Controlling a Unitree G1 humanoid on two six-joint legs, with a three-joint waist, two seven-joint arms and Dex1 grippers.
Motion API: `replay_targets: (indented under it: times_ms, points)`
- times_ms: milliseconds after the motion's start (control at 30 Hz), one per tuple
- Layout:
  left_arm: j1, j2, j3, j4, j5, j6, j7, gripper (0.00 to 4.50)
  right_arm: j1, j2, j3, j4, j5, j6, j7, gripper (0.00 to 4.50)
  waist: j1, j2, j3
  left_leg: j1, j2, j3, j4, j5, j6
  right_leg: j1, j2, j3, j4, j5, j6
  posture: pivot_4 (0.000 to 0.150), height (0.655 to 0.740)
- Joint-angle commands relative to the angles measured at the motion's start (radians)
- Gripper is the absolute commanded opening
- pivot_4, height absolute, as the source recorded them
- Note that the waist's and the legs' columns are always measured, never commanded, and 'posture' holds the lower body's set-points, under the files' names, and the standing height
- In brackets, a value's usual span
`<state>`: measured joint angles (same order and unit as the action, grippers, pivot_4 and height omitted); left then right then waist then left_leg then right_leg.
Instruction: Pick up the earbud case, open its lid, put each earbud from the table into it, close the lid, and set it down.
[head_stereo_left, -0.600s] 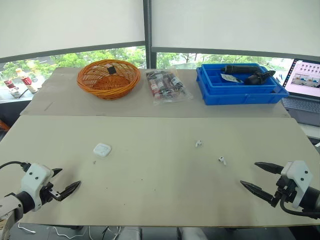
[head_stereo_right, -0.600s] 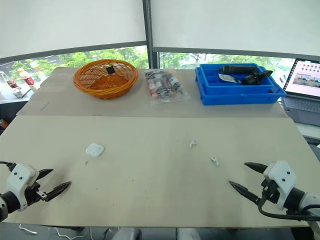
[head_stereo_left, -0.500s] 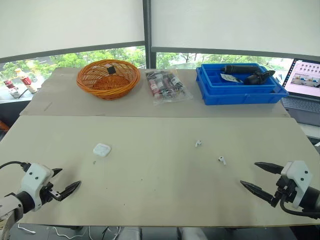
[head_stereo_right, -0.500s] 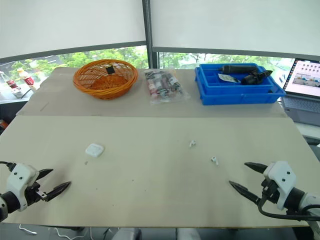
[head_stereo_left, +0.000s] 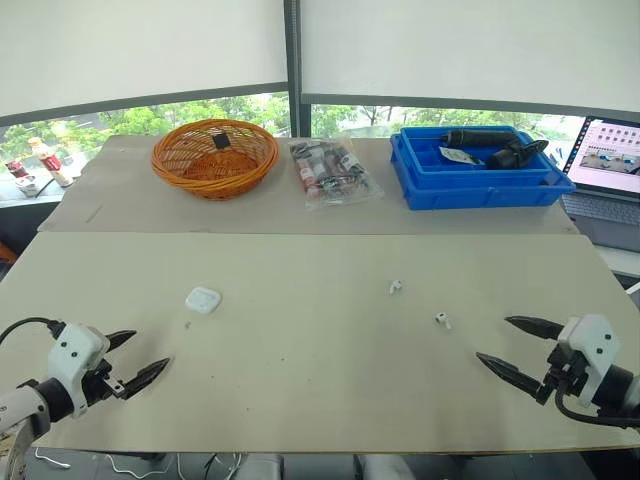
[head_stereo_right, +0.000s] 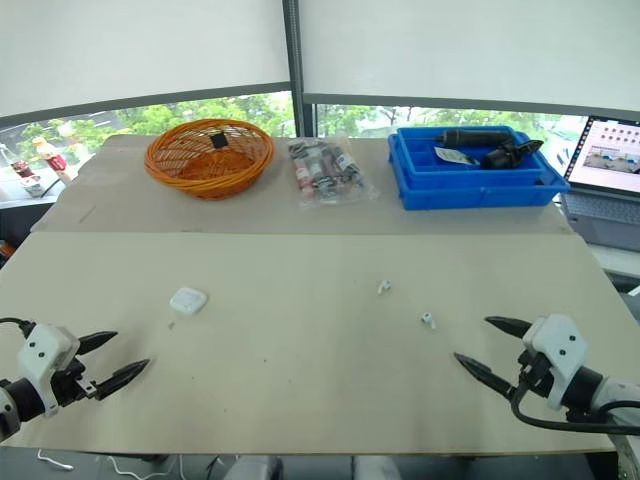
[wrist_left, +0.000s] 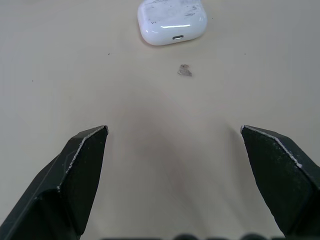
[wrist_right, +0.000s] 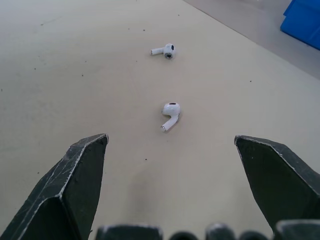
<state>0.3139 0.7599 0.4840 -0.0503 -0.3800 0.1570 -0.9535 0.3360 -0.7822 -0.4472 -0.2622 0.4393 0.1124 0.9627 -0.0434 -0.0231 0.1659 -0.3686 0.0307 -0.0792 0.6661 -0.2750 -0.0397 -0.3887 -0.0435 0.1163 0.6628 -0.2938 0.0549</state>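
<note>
White glossy plastic: the earbud case (wrist_left: 172, 21) is judged light, rigid, slippery, best pinched across its rounded sides. The left hand (head_stereo_left: 150, 348) and right hand (head_stereo_left: 492, 338) are held spread, empty.

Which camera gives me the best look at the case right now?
The left wrist view: the case lies ahead of the open left hand, port side facing it, lid shut. Both eye views show it as a small white block on the table.

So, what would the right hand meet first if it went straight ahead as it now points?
Most likely the nearer earbud, lying almost dead ahead of the open right hand; the other earbud lies farther on.
</note>
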Motion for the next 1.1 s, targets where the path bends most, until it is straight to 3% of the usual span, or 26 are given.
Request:
replay_targets:
  times_ms: [33, 300, 667, 1100]
  points:
    - [-0.005, 0.0, 0.037, -0.007, -0.022, -0.016, 0.005, 4.5, 0.004, -0.013, -0.03, 0.0, 0.004, -0.012, 0.019, 4.47, 0.0, 0.0, 0.0, 0.0, 0.0, 0.0, 0.0, 0.0, 0.0, 0.0, 0.0, 0.0, 0.0, 0.0, 0.0, 0.15, 0.7136]
    - [-0.087, -0.048, -0.035, -0.071, -0.026, 0.083, 0.106, 4.5, -0.05, -0.061, 0.064, -0.162, 0.039, 0.041, 0.087, 4.47, -0.001, 0.0, 0.0, 0.0, 0.0, 0.0, 0.0, 0.0, 0.0, 0.0, 0.0, 0.0, 0.001, 0.0, 0.0, 0.15, 0.7136]
    - [-0.209, -0.145, -0.14, -0.029, 0.019, 0.138, 0.244, 4.5, -0.351, -0.164, 0.226, -0.302, 0.185, 0.271, 0.118, 4.47, 0.001, 0.0, 0.0, 0.0, 0.0, -0.001, 0.0, 0.0, 0.0, 0.0, -0.001, -0.001, 0.001, 0.0, 0.0, 0.15, 0.7136]
    - [-0.353, -0.194, -0.248, 0.069, 0.053, 0.188, 0.301, 4.5, -0.598, -0.111, 0.327, -0.3, 0.199, 0.465, -0.031, 4.47, 0.017, 0.0, 0.0, 0.0, 0.0, -0.002, 0.001, 0.0, 0.0, 0.0, -0.001, -0.002, 0.002, 0.001, -0.001, 0.15, 0.7136]
